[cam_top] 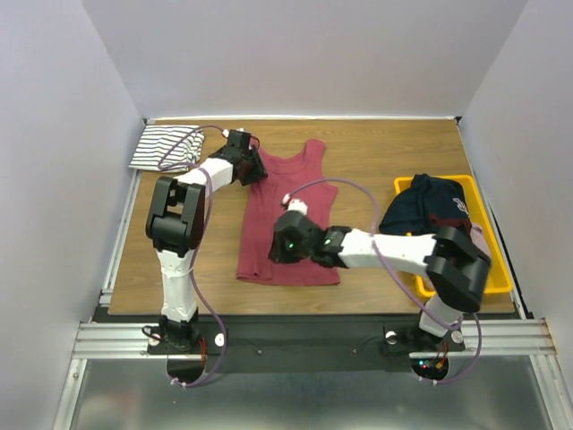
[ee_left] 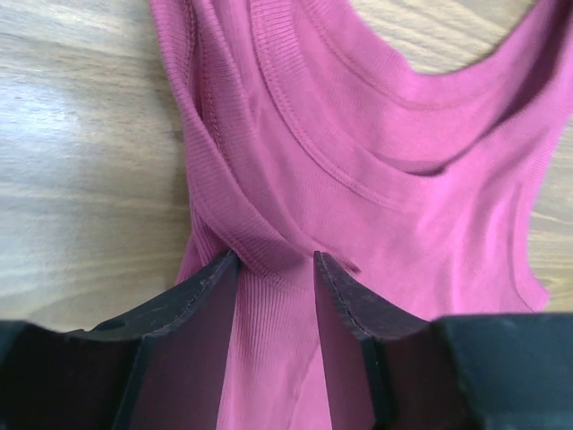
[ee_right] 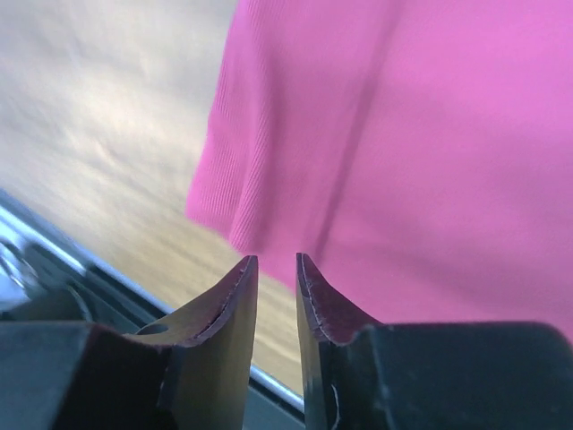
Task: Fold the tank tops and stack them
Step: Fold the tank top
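The dark red tank top (cam_top: 291, 215) lies spread flat in the middle of the table, straps toward the back. The white tank top with dark stripes (cam_top: 166, 148) sits folded at the back left corner. My left gripper (cam_top: 253, 170) is down at the red top's left strap. Its jaws (ee_left: 276, 257) stand open, with the twisted strap (ee_left: 224, 179) at their tips and flat cloth lying between them. My right gripper (cam_top: 277, 244) hovers at the lower left hem of the red top (ee_right: 403, 134). Its jaws (ee_right: 276, 258) are slightly open with nothing between them.
A yellow bin (cam_top: 434, 179) at the right holds a heap of dark clothes (cam_top: 425, 206). The right arm lies across the table's front. A metal rail (ee_right: 54, 260) runs along the near edge, close to the right gripper.
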Robot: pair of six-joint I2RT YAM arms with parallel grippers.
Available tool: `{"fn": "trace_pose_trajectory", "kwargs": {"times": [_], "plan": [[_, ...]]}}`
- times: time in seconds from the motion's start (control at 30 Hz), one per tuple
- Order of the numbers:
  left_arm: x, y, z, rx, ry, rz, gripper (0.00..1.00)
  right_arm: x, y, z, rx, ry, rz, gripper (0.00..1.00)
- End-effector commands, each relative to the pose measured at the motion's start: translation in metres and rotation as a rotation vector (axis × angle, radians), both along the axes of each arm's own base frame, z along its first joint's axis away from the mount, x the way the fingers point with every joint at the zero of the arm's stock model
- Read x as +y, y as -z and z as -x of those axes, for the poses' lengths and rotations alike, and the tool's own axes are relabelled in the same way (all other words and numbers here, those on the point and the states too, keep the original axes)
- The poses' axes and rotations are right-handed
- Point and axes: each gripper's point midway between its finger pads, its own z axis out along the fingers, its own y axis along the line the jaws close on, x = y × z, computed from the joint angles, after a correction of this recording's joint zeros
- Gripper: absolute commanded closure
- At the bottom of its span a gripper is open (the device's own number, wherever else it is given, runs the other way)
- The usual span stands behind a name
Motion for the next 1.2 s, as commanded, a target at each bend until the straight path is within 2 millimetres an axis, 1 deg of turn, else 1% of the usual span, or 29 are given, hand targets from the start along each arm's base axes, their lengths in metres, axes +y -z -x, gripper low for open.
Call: {"fn": "trace_pose_trajectory", "kwargs": {"times": [0.0, 0.03, 0.07, 0.1, 0.13, 0.17, 0.2, 0.23, 0.27, 0.3, 0.33, 0.37, 0.4, 0.43, 0.5, 0.53, 0.57, 0.6, 0.63, 0.67, 0.7, 0.73, 0.8, 0.87, 0.9, 0.93, 1.03, 1.07, 1.17], "plan": [[-0.005, -0.098, -0.013, -0.200, 0.012, 0.033, 0.49, -0.035, -0.067, -0.044, -0.118, 0.124, -0.124, 0.70], [-0.006, -0.106, -0.011, -0.213, 0.007, 0.041, 0.48, -0.043, -0.072, -0.051, -0.126, 0.141, -0.134, 0.70], [-0.006, -0.121, -0.008, -0.241, 0.001, 0.048, 0.48, -0.063, -0.069, -0.067, -0.125, 0.186, -0.120, 0.70], [-0.012, -0.122, -0.001, -0.242, 0.009, 0.051, 0.48, -0.073, -0.078, -0.073, -0.122, 0.192, -0.148, 0.70], [-0.016, -0.127, 0.005, -0.248, 0.011, 0.056, 0.48, -0.083, -0.077, -0.083, -0.117, 0.208, -0.149, 0.70], [-0.015, -0.133, 0.013, -0.261, -0.003, 0.047, 0.48, -0.109, -0.075, -0.106, -0.119, 0.265, -0.141, 0.71], [-0.028, -0.136, 0.024, -0.265, 0.011, 0.051, 0.49, -0.117, -0.072, -0.114, -0.095, 0.262, -0.149, 0.71], [-0.031, -0.136, 0.031, -0.263, 0.014, 0.053, 0.50, -0.128, -0.068, -0.125, -0.088, 0.281, -0.143, 0.71], [-0.030, -0.133, 0.044, -0.261, 0.003, 0.039, 0.51, -0.153, -0.069, -0.148, -0.086, 0.326, -0.148, 0.72], [-0.034, -0.131, 0.052, -0.257, 0.009, 0.041, 0.52, -0.163, -0.066, -0.158, -0.072, 0.341, -0.152, 0.72], [-0.049, -0.130, 0.065, -0.257, 0.033, 0.057, 0.53, -0.167, -0.063, -0.165, -0.052, 0.326, -0.167, 0.72], [-0.052, -0.127, 0.080, -0.260, 0.046, 0.059, 0.53, -0.186, -0.056, -0.185, -0.050, 0.360, -0.154, 0.73], [-0.057, -0.124, 0.090, -0.255, 0.058, 0.058, 0.54, -0.187, -0.052, -0.191, -0.039, 0.348, -0.160, 0.73], [-0.071, -0.119, 0.112, -0.247, 0.095, 0.059, 0.55, -0.198, -0.040, -0.203, -0.025, 0.364, -0.141, 0.73], [-0.085, -0.111, 0.132, -0.234, 0.140, 0.060, 0.55, -0.205, -0.031, -0.215, -0.012, 0.375, -0.134, 0.73], [-0.091, -0.112, 0.141, -0.234, 0.159, 0.066, 0.55, -0.208, -0.034, -0.225, -0.025, 0.384, -0.139, 0.73], [-0.096, -0.107, 0.150, -0.224, 0.178, 0.066, 0.55, -0.210, -0.031, -0.230, -0.023, 0.388, -0.137, 0.73], [-0.109, -0.099, 0.169, -0.211, 0.233, 0.064, 0.55, -0.212, -0.026, -0.237, -0.022, 0.398, -0.131, 0.73], [-0.115, -0.094, 0.178, -0.202, 0.258, 0.062, 0.54, -0.212, -0.022, -0.241, -0.017, 0.402, -0.128, 0.71], [-0.125, -0.088, 0.194, -0.187, 0.300, 0.057, 0.54, -0.214, -0.020, -0.245, -0.018, 0.406, -0.125, 0.70], [-0.129, -0.085, 0.202, -0.180, 0.316, 0.061, 0.54, -0.215, -0.017, -0.248, -0.014, 0.412, -0.121, 0.70], [-0.135, -0.083, 0.210, -0.173, 0.336, 0.063, 0.53, -0.216, -0.006, -0.249, 0.004, 0.415, -0.108, 0.70], [-0.147, -0.079, 0.229, -0.163, 0.381, 0.065, 0.52, -0.216, -0.003, -0.254, 0.006, 0.418, -0.108, 0.68], [-0.155, -0.076, 0.238, -0.156, 0.409, 0.066, 0.52, -0.215, 0.008, -0.257, 0.026, 0.425, -0.101, 0.68], [-0.163, -0.077, 0.248, -0.153, 0.440, 0.071, 0.52, -0.215, 0.011, -0.258, 0.027, 0.428, -0.100, 0.68], [-0.167, -0.074, 0.252, -0.149, 0.460, 0.066, 0.51, -0.216, 0.018, -0.258, 0.039, 0.431, -0.091, 0.68], [-0.181, -0.071, 0.268, -0.139, 0.519, 0.051, 0.50, -0.217, 0.025, -0.262, 0.041, 0.435, -0.076, 0.68], [-0.185, -0.072, 0.271, -0.139, 0.526, 0.048, 0.50, -0.216, 0.025, -0.265, 0.036, 0.431, -0.078, 0.68], [-0.189, -0.063, 0.281, -0.126, 0.550, 0.007, 0.50, -0.215, 0.030, -0.267, 0.039, 0.428, -0.072, 0.67]]}}
